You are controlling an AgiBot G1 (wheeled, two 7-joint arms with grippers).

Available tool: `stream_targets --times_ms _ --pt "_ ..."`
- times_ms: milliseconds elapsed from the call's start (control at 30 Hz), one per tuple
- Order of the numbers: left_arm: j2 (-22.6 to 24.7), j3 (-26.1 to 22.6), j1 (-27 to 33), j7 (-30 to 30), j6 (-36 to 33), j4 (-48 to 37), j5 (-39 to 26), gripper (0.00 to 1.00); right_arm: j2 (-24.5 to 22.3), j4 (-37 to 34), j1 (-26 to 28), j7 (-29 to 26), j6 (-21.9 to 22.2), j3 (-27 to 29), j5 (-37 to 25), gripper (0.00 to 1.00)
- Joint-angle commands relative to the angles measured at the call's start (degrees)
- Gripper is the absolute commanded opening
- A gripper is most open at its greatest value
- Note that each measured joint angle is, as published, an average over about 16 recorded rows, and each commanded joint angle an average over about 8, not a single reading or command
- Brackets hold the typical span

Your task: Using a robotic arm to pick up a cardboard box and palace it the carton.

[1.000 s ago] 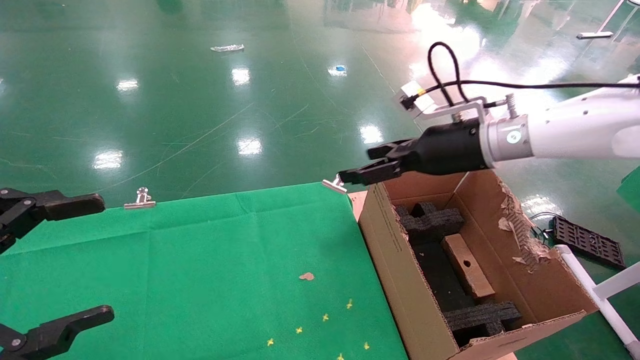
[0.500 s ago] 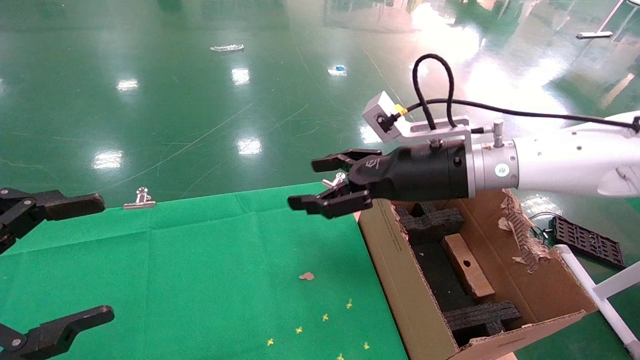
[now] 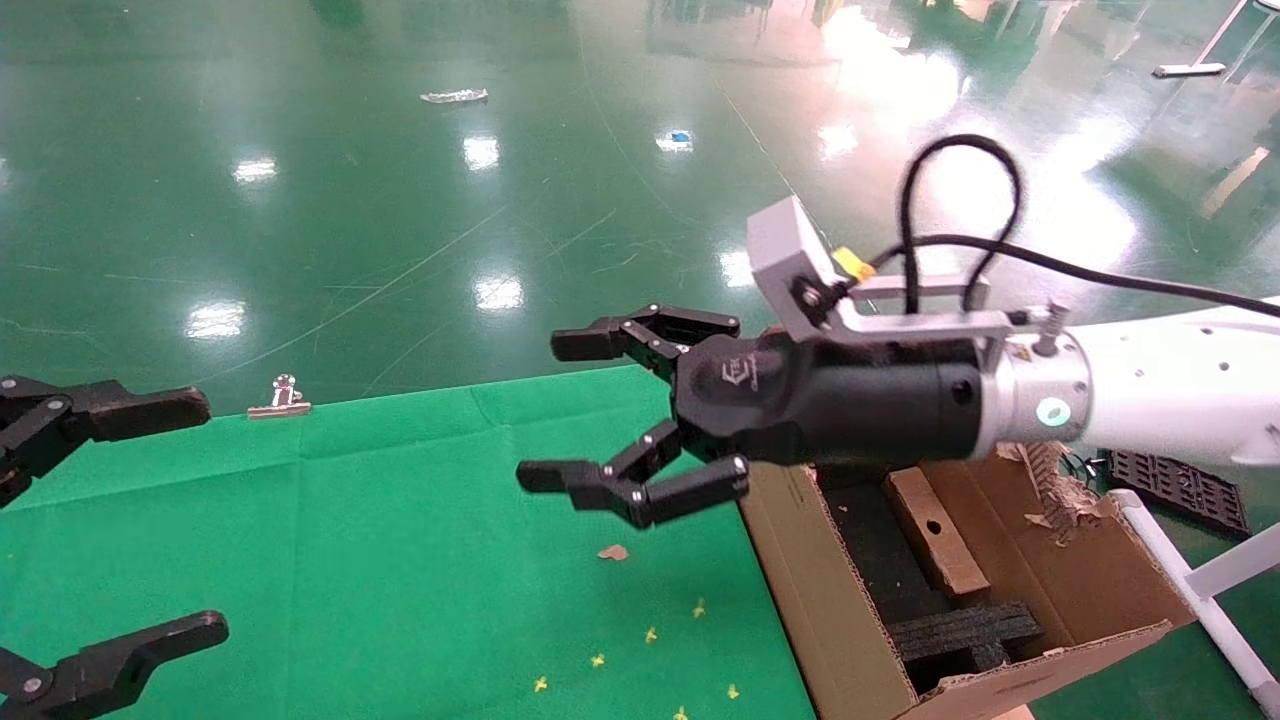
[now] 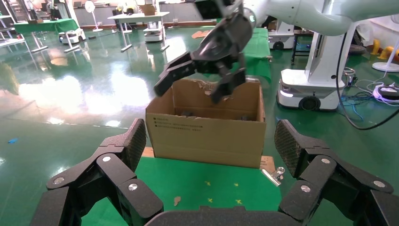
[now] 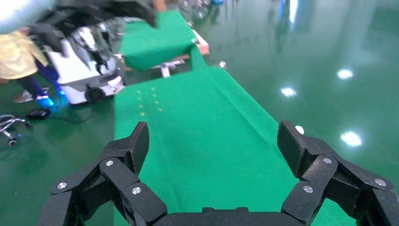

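While its fingers (image 3: pixel 585 343) are spread wide and empty, the right gripper (image 3: pixel 565 415) hangs above the green counter (image 3: pixel 400 560), beside the carton (image 3: pixel 830 610). The cardboard box (image 3: pixel 935 545) lies inside (between black foam pieces (image 3: pixel 965 632)). The left gripper (image 3: pixel 130 520), also spread, sits parked at the counter's left edge.

Mostly green and brown on my feed

Green cloth (image 3: pixel 400 520) with tiny yellow marks (image 3: pixel 650 634), brown carton (image 3: pixel 830 610), black foam (image 3: pixel 960 630), white arm (image 3: pixel 1180 395).
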State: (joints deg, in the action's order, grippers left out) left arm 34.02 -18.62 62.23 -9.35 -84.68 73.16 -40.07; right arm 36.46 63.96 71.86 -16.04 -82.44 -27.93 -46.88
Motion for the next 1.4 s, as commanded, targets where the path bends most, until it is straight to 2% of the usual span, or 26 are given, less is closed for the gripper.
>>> stream_targets --times_ms 33,333,500,1400 --pt "0.0 0.0 0.0 0.0 0.0 0.0 0.0 1.00 -0.3 1.8 -2.0 1.0 -0.6 2.3 1.0 1.00" --pt "0.0 0.0 0.0 0.0 0.0 0.0 0.0 1.00 -1.4 9.4 -10.1 5.1 -3.2 11.7 4.9 1.00" --pt "0.0 0.0 0.0 0.0 0.0 0.0 0.0 1.00 -1.7 11.2 -12.1 5.9 -3.8 14.0 6.0 1.00" --pt "0.0 0.0 0.0 0.0 0.0 0.0 0.0 1.00 -1.5 9.7 -10.4 5.3 -3.3 12.0 5.1 1.00"
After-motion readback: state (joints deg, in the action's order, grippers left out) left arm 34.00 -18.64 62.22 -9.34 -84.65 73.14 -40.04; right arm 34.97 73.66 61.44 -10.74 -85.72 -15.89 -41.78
